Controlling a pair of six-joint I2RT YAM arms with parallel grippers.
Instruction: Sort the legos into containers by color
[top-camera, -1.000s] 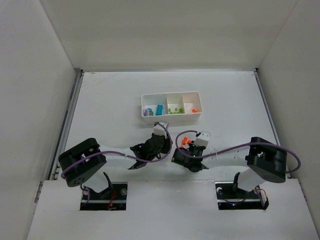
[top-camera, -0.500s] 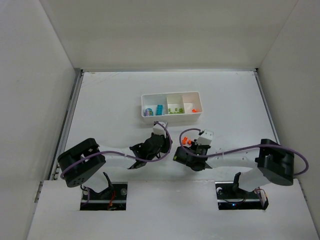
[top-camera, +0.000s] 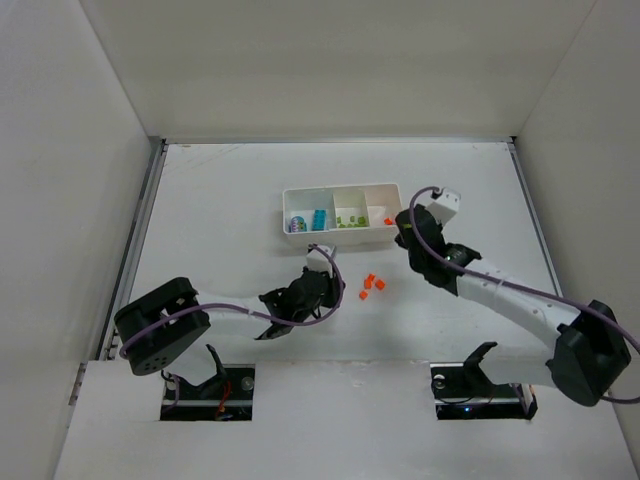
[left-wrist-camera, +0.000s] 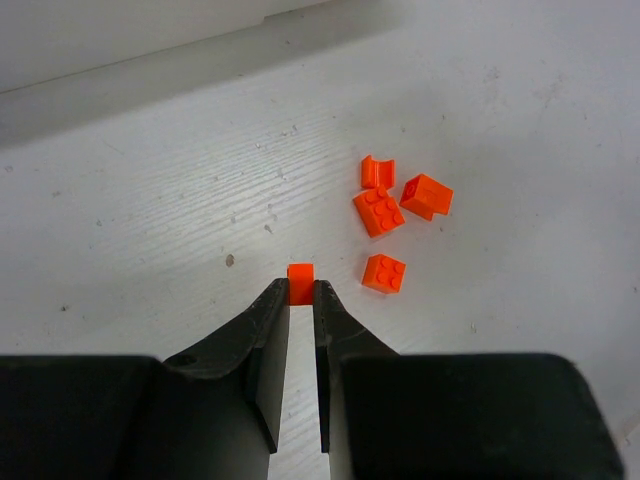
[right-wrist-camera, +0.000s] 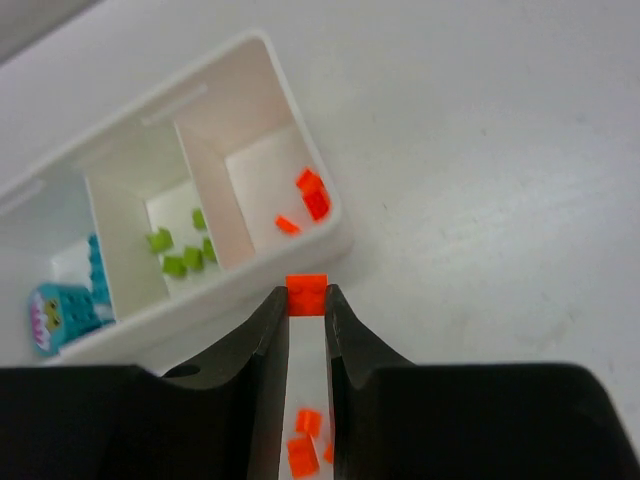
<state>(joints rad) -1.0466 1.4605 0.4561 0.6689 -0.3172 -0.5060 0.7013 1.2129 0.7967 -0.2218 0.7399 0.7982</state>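
My left gripper (left-wrist-camera: 300, 290) is shut on a small orange lego (left-wrist-camera: 300, 280) low over the table; it also shows in the top view (top-camera: 338, 290). Several loose orange legos (left-wrist-camera: 385, 210) lie just ahead of it to the right, and in the top view (top-camera: 370, 286). My right gripper (right-wrist-camera: 306, 300) is shut on an orange lego (right-wrist-camera: 306, 290), held above the near rim of the white tray (right-wrist-camera: 335, 240) by its right compartment. That compartment holds orange legos (right-wrist-camera: 312, 195), the middle one green legos (right-wrist-camera: 180, 255), the left one blue legos (right-wrist-camera: 95, 265). In the top view the right gripper (top-camera: 404, 228) is at the tray's right end (top-camera: 398, 212).
A teal and purple printed piece (right-wrist-camera: 50, 315) lies in the tray's left compartment. Loose orange legos show on the table under my right fingers (right-wrist-camera: 305, 445). White walls enclose the table on the left, back and right.
My right arm has lifted off the orange pile and swung back and right to the tray's right end with an orange lego. My left gripper has stayed beside the pile.
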